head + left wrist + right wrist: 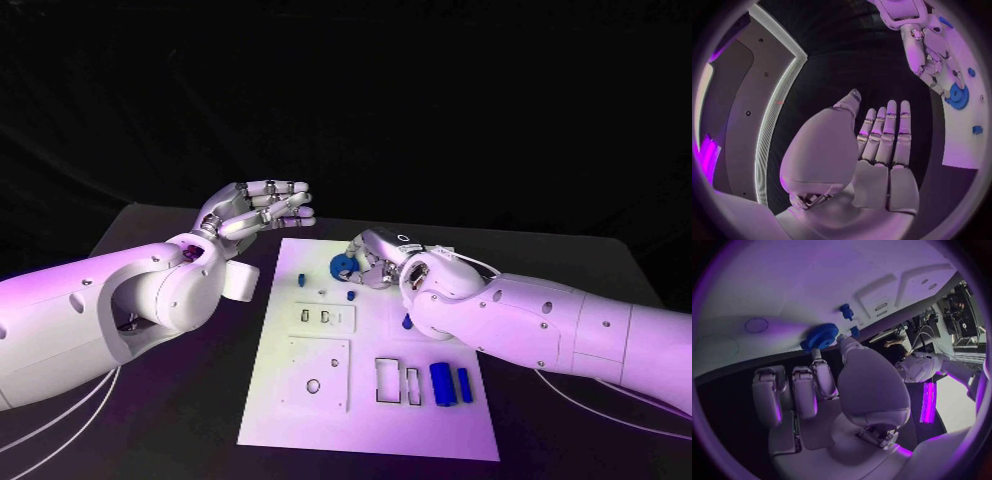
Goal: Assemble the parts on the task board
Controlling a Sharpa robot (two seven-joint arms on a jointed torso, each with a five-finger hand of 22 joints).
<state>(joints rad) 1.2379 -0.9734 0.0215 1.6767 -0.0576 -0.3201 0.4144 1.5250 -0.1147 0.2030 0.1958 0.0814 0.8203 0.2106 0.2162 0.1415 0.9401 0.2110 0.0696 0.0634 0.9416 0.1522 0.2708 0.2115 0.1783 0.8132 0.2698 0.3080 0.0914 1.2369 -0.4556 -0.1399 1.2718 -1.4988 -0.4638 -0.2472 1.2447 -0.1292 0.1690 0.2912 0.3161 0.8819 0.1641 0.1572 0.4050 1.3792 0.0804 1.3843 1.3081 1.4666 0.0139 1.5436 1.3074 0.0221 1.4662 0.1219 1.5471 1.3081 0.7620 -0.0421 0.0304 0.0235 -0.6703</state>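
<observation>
The right hand (378, 262) lies over the far part of the board (289, 420) and holds a blue gear (343, 266) between its thumb and a finger, just above the white surface. The left hand (260, 208) hangs beside the board's far left corner, fingers apart, holding nothing. Two blue bars (450, 384) lie near the board's right edge, and small blue pegs (302, 280) stand close to the gear.

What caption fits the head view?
Right hand holds a blue gear on the task board; left hand hovers open.

white task board (368, 420), blue gear (343, 267), blue parts (441, 383), black table (144, 225), silver hands.
</observation>
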